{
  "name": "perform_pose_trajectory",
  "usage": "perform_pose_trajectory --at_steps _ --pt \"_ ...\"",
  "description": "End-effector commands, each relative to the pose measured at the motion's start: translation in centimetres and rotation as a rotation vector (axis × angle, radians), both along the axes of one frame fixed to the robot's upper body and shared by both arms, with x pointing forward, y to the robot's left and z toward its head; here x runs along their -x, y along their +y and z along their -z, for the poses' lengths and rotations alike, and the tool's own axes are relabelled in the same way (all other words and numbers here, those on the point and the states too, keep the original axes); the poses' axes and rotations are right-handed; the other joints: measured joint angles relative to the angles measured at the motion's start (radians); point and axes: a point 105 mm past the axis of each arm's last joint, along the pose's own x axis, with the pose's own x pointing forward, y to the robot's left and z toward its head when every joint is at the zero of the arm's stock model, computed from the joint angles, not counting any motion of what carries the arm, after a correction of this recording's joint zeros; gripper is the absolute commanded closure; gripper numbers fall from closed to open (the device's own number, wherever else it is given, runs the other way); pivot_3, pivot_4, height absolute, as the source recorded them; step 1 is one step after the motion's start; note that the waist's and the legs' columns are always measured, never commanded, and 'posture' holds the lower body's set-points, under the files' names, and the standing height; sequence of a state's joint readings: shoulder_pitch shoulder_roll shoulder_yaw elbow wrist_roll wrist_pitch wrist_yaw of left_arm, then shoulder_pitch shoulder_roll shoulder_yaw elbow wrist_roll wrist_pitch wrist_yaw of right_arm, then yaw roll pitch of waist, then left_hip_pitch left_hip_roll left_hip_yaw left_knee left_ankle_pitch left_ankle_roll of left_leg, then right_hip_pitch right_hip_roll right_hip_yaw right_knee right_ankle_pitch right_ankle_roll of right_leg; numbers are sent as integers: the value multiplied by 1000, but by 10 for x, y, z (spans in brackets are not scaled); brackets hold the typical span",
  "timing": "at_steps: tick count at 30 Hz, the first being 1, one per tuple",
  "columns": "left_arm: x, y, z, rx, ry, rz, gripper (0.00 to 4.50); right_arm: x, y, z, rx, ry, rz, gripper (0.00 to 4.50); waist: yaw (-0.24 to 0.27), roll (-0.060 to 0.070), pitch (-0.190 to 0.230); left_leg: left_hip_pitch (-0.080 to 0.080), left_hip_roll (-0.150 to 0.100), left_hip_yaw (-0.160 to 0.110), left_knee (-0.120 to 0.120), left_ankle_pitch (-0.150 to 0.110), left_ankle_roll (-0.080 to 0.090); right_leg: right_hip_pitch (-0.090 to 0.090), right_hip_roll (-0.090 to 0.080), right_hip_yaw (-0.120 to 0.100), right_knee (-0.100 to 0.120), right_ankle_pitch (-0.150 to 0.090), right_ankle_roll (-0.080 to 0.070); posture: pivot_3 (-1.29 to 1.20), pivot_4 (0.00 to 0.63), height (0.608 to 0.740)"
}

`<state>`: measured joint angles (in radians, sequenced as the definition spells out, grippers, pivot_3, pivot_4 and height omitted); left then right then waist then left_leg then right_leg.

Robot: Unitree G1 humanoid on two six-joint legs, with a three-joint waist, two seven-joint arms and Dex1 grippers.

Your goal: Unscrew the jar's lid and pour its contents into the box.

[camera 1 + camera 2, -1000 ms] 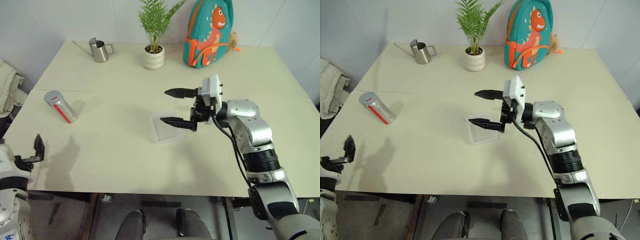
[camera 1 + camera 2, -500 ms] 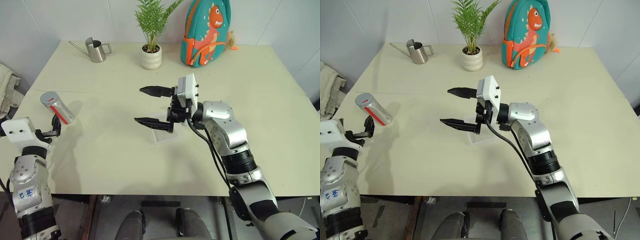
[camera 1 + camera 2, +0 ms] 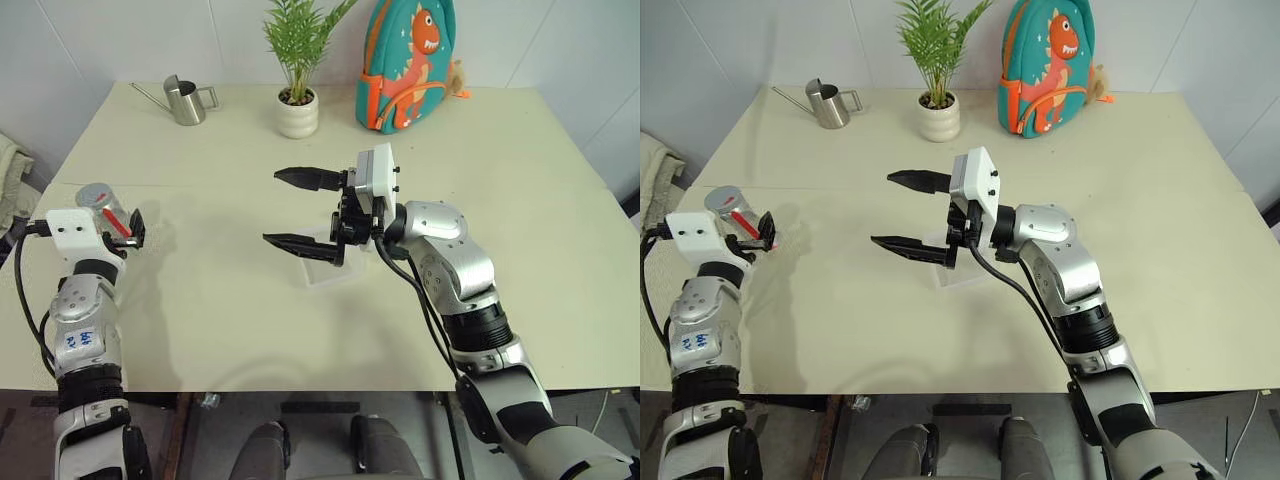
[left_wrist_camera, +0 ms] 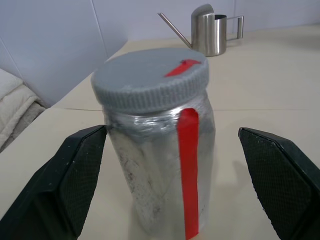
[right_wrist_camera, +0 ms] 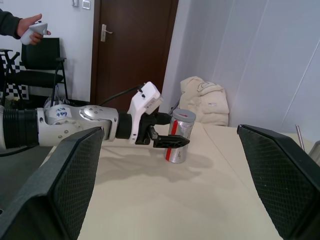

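Two grippers in play, and both have their jaws spread wide with nothing held. The left gripper (image 4: 165,185) sits right at the jar (image 4: 160,165), one black finger on either side of it, daylight showing between each finger and the clear wall, so no contact there. The jar stands on the cream table (image 3: 200,300) near its left edge, the grey lid (image 4: 150,80) screwed on, a red mark on the cap and a red strip running down the side. What is inside the jar cannot be made out through the cloudy wall.

Over in the middle, the right gripper (image 3: 300,208) hangs above the table, pointing across toward the jar's side, one finger nearer the back and one nearer the front. The front finger reaches over the clear box (image 3: 322,268), which lies flat on the table just beneath the wrist; whether anything touches it cannot be told.

At the far edge stand a steel watering can (image 3: 186,100), a potted plant (image 3: 297,108) and a dinosaur backpack (image 3: 410,65), well apart from the action. The right wrist view catches a person's hand (image 5: 31,30) holding a controller in the room beyond.
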<state>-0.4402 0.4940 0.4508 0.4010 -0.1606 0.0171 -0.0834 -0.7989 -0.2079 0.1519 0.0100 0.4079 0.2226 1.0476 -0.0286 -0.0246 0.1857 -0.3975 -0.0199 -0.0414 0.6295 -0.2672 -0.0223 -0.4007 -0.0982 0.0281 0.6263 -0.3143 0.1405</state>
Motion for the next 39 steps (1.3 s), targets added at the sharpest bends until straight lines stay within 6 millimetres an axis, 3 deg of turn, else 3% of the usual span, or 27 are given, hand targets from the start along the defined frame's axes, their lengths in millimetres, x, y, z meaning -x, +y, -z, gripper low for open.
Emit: perform_pose_trajectory --at_steps 1,8,13,21,30,33,39 --pt "0 7 -15 -28 -50 -49 25 8 -1 -10 -34 -30 -18 0 0 0 0 -1 0 0 0 0 0 -1 0 0 0 0 0 0 150 740" --pt "0 -7 -3 36 -76 -121 25 6 -3 -8 -34 -14 -14 0 2 -1 -1 -7 -1 1 2 0 0 -8 -3 -3 3 0 1 0 150 740" --pt "-7 -9 -2 98 -99 -181 25 4 -4 -3 -20 6 -21 0 2 -2 -1 -7 -1 1 2 0 0 -9 -7 -18 3 1 -1 0 150 740" --pt "-19 1 -12 135 -135 -346 25 2 -5 5 -3 41 -32 0 2 -2 -1 -7 -6 3 3 1 1 -8 -13 -27 3 4 -2 0 150 740" --pt "-32 11 -18 156 -128 -412 25 -1 -10 15 17 97 -31 0 3 -3 -2 -7 -8 4 4 1 2 -9 -16 -40 3 5 -3 0 150 740" --pt "-36 8 -21 146 -130 -391 554 -1 -10 17 19 104 -29 0 4 -3 -2 -7 -8 4 4 2 1 -9 -17 -44 3 5 -4 0 150 740" --pt "-39 0 -19 128 -127 -363 2314 0 -11 22 21 117 -20 0 3 -3 -2 -7 -7 5 4 1 2 -9 -18 -46 2 6 -4 0 150 740"
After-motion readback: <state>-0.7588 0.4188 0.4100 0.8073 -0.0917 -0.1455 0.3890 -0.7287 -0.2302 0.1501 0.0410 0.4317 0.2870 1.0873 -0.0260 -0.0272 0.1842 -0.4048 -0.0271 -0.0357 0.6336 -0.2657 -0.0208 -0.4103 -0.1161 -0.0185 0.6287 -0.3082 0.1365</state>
